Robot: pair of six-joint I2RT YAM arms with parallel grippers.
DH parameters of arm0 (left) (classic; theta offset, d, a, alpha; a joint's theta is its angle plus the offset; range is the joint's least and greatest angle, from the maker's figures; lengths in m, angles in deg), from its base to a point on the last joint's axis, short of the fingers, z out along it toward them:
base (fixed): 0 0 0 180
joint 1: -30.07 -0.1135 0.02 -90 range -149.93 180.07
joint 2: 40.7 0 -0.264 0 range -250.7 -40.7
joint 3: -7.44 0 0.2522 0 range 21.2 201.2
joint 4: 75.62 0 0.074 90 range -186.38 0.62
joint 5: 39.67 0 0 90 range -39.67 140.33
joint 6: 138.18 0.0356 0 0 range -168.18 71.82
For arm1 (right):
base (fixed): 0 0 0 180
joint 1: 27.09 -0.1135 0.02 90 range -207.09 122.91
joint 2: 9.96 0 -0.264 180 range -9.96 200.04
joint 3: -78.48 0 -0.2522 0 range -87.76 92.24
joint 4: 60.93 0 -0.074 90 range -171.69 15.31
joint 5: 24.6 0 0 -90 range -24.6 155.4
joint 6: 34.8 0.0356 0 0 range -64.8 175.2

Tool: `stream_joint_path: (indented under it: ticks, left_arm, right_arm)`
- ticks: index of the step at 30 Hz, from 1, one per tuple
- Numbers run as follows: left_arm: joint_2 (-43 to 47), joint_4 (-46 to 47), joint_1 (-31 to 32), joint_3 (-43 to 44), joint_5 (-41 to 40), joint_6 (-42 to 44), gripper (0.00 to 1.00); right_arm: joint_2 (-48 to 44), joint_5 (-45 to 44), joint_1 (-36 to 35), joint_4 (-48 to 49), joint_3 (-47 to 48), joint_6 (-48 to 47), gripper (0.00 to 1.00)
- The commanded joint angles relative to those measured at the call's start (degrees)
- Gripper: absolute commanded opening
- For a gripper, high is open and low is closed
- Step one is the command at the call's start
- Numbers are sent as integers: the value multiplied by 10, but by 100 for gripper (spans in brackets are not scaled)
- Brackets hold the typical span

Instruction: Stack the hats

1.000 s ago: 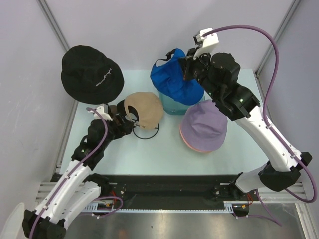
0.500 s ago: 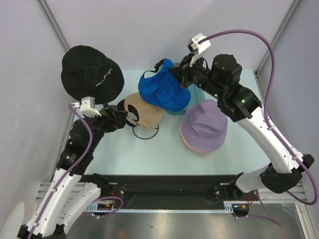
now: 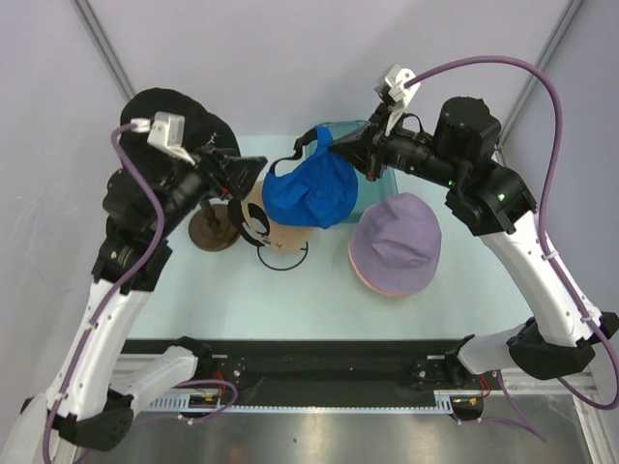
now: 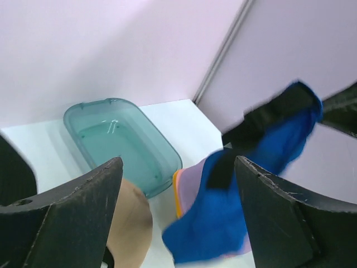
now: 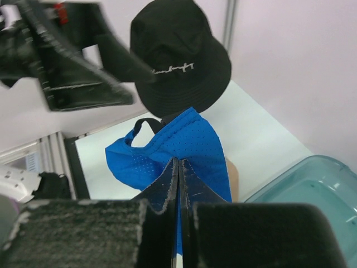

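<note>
R arm arches high from its base, elbow up, forearm pointing L. R claw (image 3: 340,148) sits at the far-R edge of the blue cap (image 3: 308,188), fingers (image 5: 162,187) pressed flat together w/ fabric pinched between. L arm is lifted, forearm angled R. L claw (image 3: 235,175) hangs just L of the cap, apart from it, jaws spread wide, holding nothing.

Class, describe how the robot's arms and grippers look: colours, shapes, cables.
The left arm and right arm have white links, black joints and a looping purple cable. The left gripper and right gripper have black wedge-shaped fingers.
</note>
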Motion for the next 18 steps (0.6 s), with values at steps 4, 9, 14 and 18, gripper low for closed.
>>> stream_joint_path:
  ticks: [4,9,14,18]
  left_arm:
    - [-96,33,32,79,96,37,86]
    - [-114,35,49,90,123,36,86]
    - [-71,52,52,54,54,22,87]
    - [-28,48,52,44,26,26,88]
  right_arm:
    - [-19,54,-3,-29,19,-1,0]
    - [-21,56,-4,-33,20,1,0]
    - [-22,48,-4,-37,20,2,0]
    - [-23,47,-3,-37,21,5,0]
